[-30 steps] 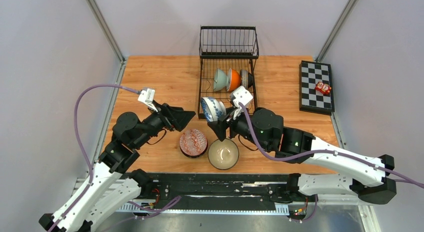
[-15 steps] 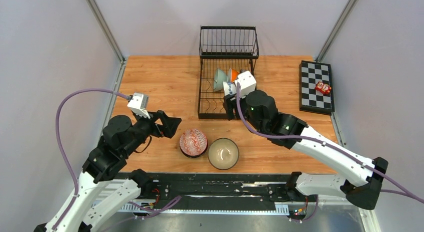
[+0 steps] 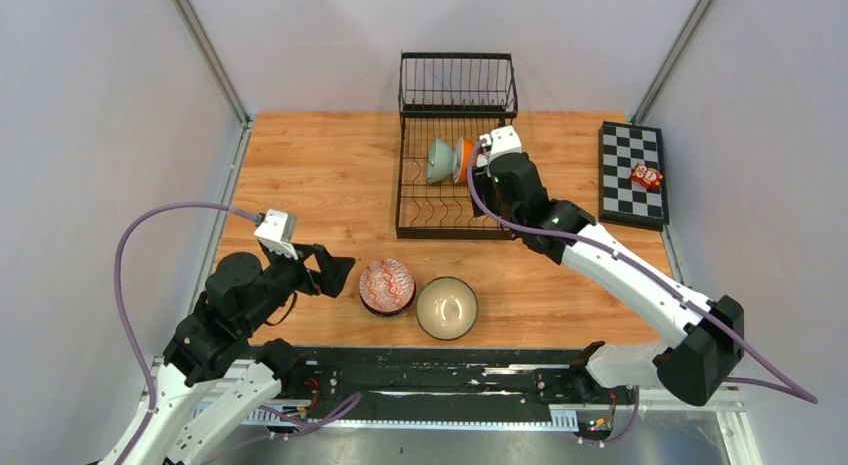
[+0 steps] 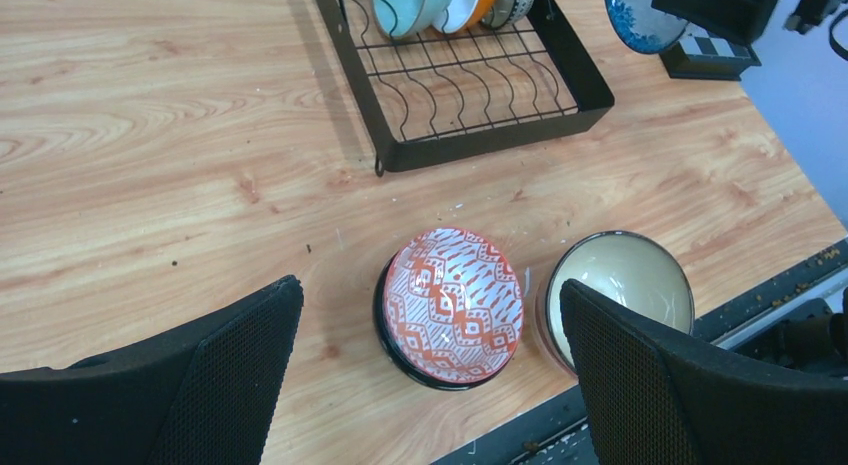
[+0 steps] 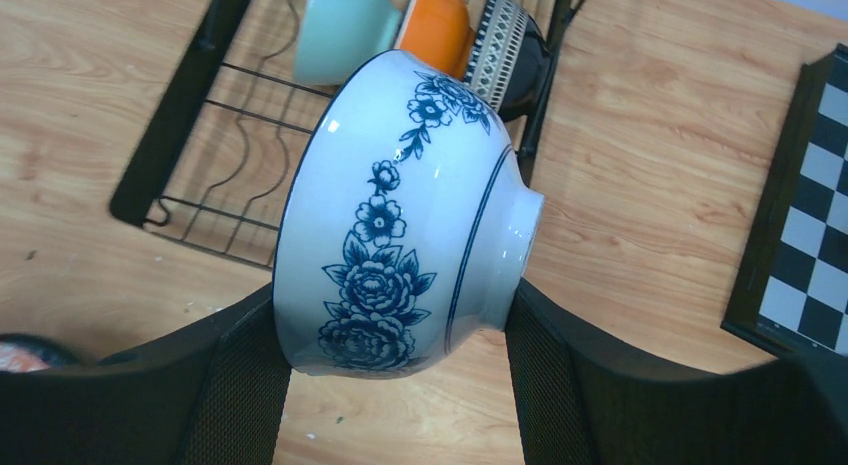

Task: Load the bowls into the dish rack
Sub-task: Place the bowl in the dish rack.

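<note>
Right wrist view: blue-and-white floral bowl (image 5: 400,215), glazed ceramic, judged rigid, smooth, fairly heavy for its size and likely to chip if dropped onto wire. It is carried on edge, rim to the left and foot to the right, above the right side of the black wire dish rack (image 3: 450,233). The right gripper (image 5: 395,295) stands partly spread, its 2 mesh-faced fingers (image 5: 240,375) pressing the bowl's rim side and foot side. This grip across the height looks secure, though the glaze offers little friction.

The lower tray already has 3 bowls on edge: pale green bowl (image 3: 438,160), orange bowl (image 3: 465,153) and dark patterned bowl (image 5: 505,55).

On the table near the arm bases, 2 bowls sit upright: red-patterned bowl (image 4: 452,305) and cream bowl (image 4: 620,285). The left gripper (image 4: 430,290) is spread fully wide, empty, hovering just beside the red-patterned bowl, which is probably best taken across its rim.
</note>
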You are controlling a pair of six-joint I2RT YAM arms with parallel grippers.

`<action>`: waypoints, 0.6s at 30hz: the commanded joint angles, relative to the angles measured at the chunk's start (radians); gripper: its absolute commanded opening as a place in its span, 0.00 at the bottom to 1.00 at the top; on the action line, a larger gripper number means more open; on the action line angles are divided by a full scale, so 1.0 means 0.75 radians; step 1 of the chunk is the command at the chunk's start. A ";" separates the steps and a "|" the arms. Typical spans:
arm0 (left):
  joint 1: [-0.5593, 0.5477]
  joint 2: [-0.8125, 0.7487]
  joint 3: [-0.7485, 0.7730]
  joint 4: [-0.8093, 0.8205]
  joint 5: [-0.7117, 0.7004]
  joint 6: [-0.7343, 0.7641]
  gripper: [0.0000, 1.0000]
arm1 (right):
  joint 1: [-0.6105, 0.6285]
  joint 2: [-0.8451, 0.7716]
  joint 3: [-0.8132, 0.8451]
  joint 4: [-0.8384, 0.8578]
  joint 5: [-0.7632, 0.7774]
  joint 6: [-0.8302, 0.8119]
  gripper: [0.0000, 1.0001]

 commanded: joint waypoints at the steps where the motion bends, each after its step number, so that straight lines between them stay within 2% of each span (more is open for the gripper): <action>1: 0.004 -0.065 -0.056 -0.001 0.012 0.009 1.00 | -0.094 0.071 0.001 0.022 0.006 0.019 0.02; 18: 0.004 -0.093 -0.096 0.013 0.014 0.059 1.00 | -0.275 0.425 0.053 0.081 -0.152 0.013 0.03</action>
